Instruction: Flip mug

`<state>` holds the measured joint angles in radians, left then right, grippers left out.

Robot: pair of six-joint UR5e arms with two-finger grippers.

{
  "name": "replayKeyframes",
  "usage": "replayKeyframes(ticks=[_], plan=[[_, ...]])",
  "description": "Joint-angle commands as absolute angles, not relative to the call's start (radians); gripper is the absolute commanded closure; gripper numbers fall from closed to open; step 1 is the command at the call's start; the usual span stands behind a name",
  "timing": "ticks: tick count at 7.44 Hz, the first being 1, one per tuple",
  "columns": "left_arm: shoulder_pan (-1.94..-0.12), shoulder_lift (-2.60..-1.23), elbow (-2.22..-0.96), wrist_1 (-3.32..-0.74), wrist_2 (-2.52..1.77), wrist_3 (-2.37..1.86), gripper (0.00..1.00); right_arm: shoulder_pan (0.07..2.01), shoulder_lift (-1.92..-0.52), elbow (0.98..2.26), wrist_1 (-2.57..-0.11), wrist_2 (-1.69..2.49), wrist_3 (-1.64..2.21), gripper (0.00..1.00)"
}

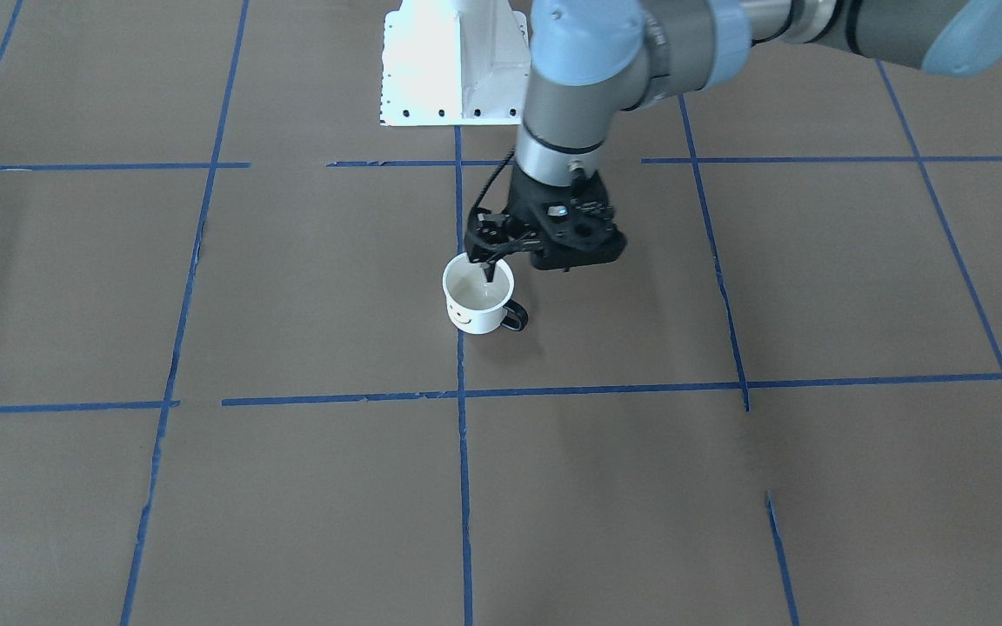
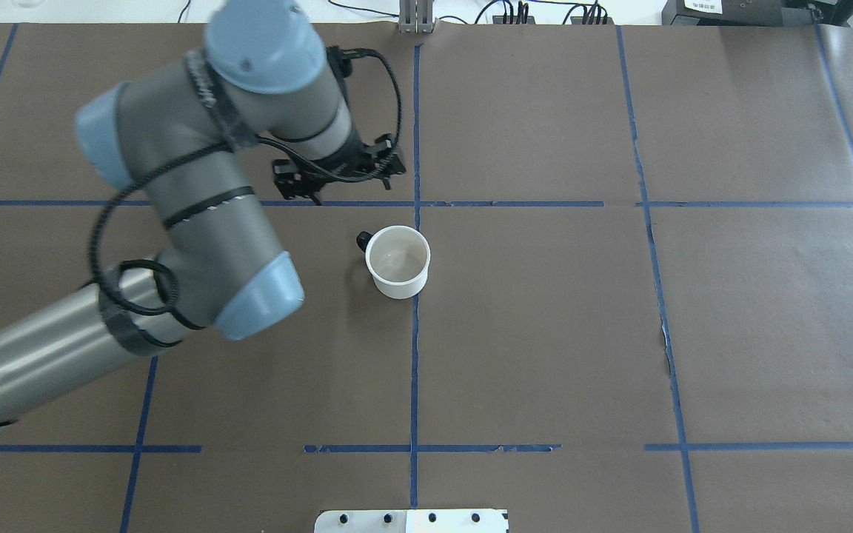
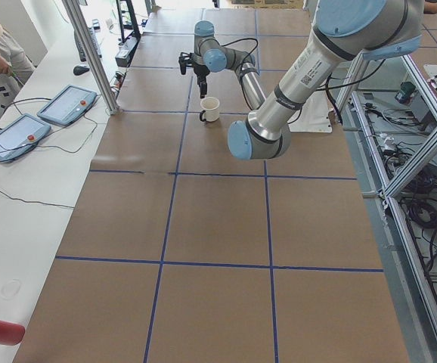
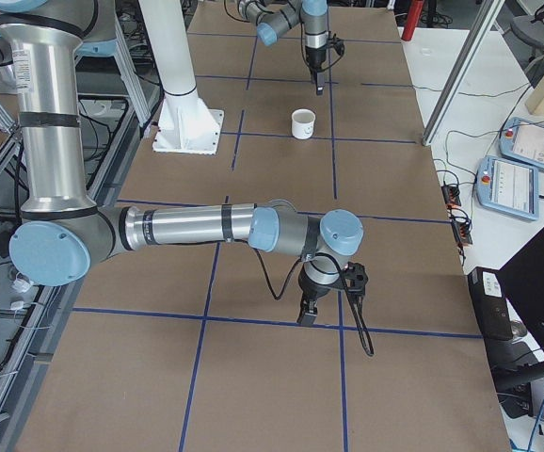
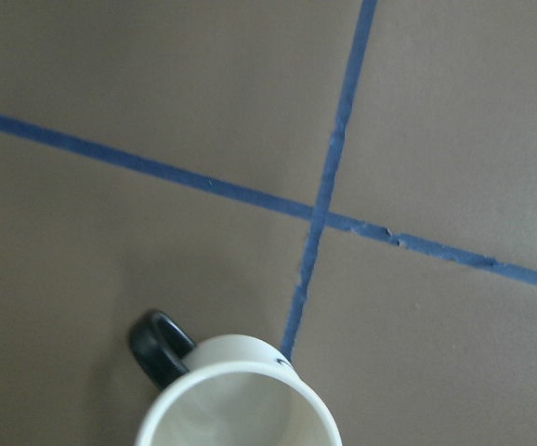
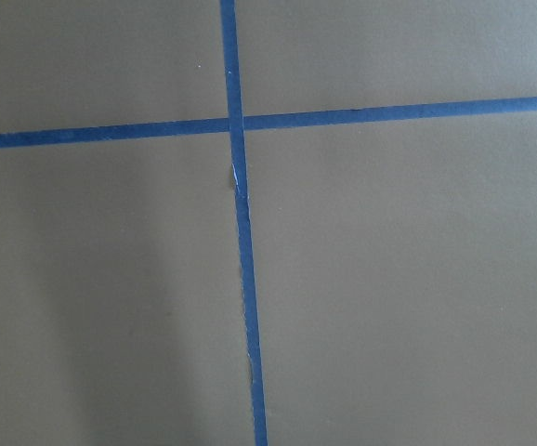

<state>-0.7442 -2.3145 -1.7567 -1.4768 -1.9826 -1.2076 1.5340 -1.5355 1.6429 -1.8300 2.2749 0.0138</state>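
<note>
The white mug point(image 1: 477, 304) stands upright on the brown table, mouth up, with its smiley face towards the front-facing camera and its black handle point(image 1: 515, 318) to one side. It also shows in the overhead view point(image 2: 397, 260), at the bottom edge of the left wrist view point(image 5: 241, 400), and small in the side views point(image 3: 210, 110) point(image 4: 302, 123). My left gripper point(image 1: 490, 275) hangs above the table just beside the mug, apart from it, fingers wide open and empty. My right gripper point(image 4: 307, 315) points down at bare table far from the mug; it is empty, but I cannot tell whether it is open or closed.
Blue tape lines point(image 2: 415, 348) divide the brown table cover into squares. The white robot base plate point(image 1: 453, 69) sits at the robot's edge of the table. Teach pendants point(image 3: 67, 104) lie on the white side bench beyond the table.
</note>
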Motion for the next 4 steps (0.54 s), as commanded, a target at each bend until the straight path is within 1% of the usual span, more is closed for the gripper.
replayKeyframes(ticks=[1, 3, 4], plan=[[-0.944, -2.054, -1.884, -1.462, -2.049, -0.765, 0.0, 1.534, -1.536, 1.643, -1.83, 2.275, 0.014, 0.0], [-1.203, -1.839, -1.869, -1.473, -2.172, -0.247, 0.0, 1.534, -1.536, 1.643, -1.83, 2.275, 0.014, 0.0], [-1.312, -1.75, -1.809, -1.474, -2.247, -0.031, 0.0, 1.534, -1.536, 1.643, -1.83, 2.275, 0.014, 0.0]])
